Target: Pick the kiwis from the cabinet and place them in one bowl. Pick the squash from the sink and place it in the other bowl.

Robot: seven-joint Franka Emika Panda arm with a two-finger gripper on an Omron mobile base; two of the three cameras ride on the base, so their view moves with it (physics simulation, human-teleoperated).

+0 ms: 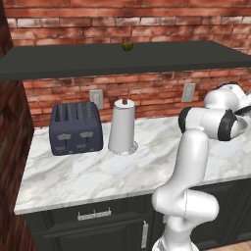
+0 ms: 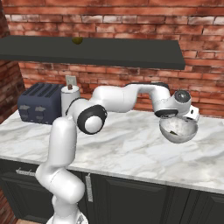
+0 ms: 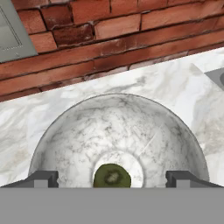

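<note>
Kiwi number one (image 3: 112, 176), olive-green, lies at the bottom of the pale speckled bowl (image 3: 78, 140) on the marble tabletop (image 2: 131, 151). Directly above it hangs the gripper (image 3: 112, 178), its fingertips (image 3: 43, 178) spread wide to either side of the fruit, holding nothing. The second kiwi (image 1: 127, 46) sits on top of the dark cabinet (image 1: 73, 61), above the paper-towel roll (image 1: 122, 126) and toaster (image 1: 76, 128).

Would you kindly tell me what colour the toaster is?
Dark slate blue; the toaster shows best in the left base view.
</note>
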